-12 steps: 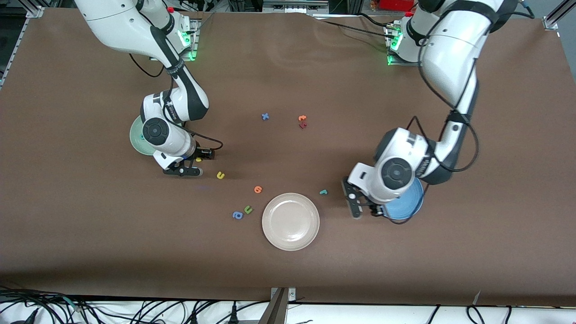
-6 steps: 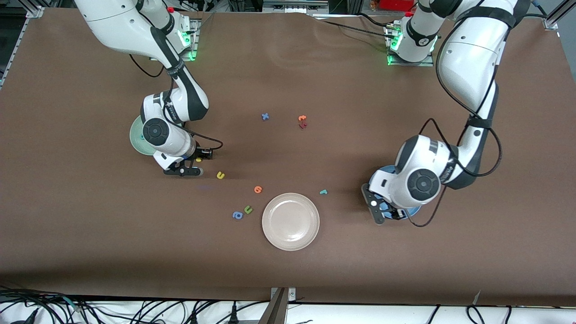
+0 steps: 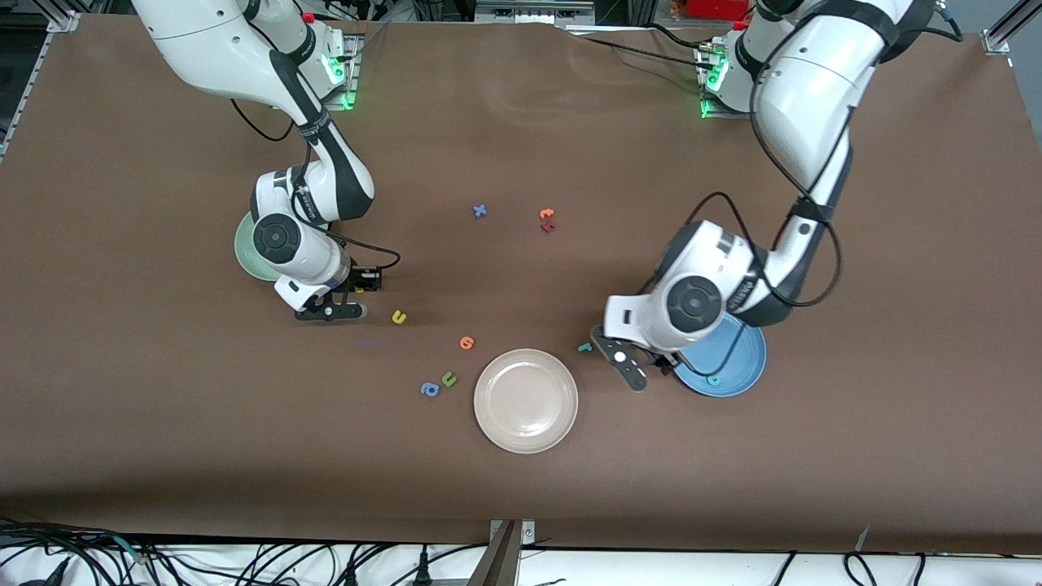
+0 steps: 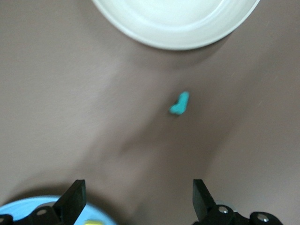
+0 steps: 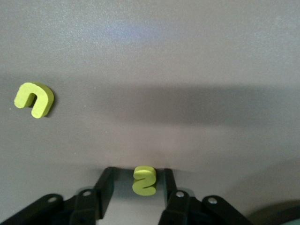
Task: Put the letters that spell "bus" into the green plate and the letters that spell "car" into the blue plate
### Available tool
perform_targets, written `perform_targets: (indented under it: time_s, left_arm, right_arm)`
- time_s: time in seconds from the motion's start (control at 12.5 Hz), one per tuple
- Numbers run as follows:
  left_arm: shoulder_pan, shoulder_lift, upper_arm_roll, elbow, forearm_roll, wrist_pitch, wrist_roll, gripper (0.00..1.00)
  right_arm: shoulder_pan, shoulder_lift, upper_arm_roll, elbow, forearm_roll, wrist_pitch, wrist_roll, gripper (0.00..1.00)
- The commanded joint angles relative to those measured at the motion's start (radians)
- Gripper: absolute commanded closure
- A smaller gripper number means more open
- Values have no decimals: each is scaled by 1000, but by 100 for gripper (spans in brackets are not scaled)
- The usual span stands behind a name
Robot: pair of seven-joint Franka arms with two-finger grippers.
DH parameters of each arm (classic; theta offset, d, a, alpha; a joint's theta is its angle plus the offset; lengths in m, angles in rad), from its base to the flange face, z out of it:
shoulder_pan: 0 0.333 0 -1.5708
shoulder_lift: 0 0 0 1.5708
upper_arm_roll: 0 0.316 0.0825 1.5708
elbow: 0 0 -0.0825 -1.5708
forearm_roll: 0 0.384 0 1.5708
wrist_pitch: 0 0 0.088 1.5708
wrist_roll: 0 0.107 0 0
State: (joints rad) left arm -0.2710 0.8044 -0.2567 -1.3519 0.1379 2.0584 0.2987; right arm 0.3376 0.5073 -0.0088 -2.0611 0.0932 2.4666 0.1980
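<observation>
The yellow s point(image 5: 144, 180) lies on the table between the fingers of my right gripper point(image 5: 138, 180), which stands open with a gap on each side of the letter. In the front view the right gripper point(image 3: 330, 312) is low, beside the green plate point(image 3: 244, 248). The yellow u point(image 3: 399, 317) point(image 5: 33, 99) lies close by. My left gripper point(image 3: 620, 362) point(image 4: 137, 204) is open and empty beside the blue plate point(image 3: 737, 366) point(image 4: 18, 213), near the teal r point(image 3: 584, 347) point(image 4: 180, 104). A teal c point(image 3: 714, 379) lies on the blue plate, and a yellow piece point(image 4: 93, 221) shows there too.
A beige plate point(image 3: 526, 400) point(image 4: 176, 28) sits near the front camera at mid-table. Beside it lie an orange letter point(image 3: 466, 343), a green u point(image 3: 448, 378) and a blue a point(image 3: 429, 389). A blue x point(image 3: 480, 211) and orange and red letters point(image 3: 547, 220) lie nearer the bases.
My left gripper opened over the blue plate, left the teal c there, and swung toward the teal r. My right gripper's fingers narrowed around the yellow s.
</observation>
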Motion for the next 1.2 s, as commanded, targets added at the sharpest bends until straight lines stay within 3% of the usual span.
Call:
perform_targets:
  time_s: [0.0, 0.24, 0.48, 0.64, 0.88, 0.96, 1.12]
  left_arm:
    - [-31, 21, 10, 3, -63, 87, -122, 0]
    - [-54, 74, 13, 3, -54, 213, -160, 0]
    - [-71, 102, 17, -3, -43, 256, -158, 0]
    - [-83, 116, 17, -3, -6, 258, -161, 2]
    - [-118, 134, 43, -6, 15, 258, -161, 32]
    - [-122, 134, 47, -4, 31, 258, -161, 34]
    - [-122, 136, 48, -3, 40, 258, -161, 69]
  right_arm:
    - [-6, 17, 3, 1, -12, 23, -14, 66]
    - [-6, 17, 3, 1, -12, 20, -14, 89]
    - [-8, 1, 0, 6, -9, 8, -15, 91]
    - [-8, -71, -28, 28, -9, -113, -15, 91]
    - [-8, -177, -80, 111, -10, -434, -9, 91]
    - [-8, -208, -106, 108, -12, -496, -18, 91]
    - [-8, -262, -149, 50, -12, -546, -61, 91]
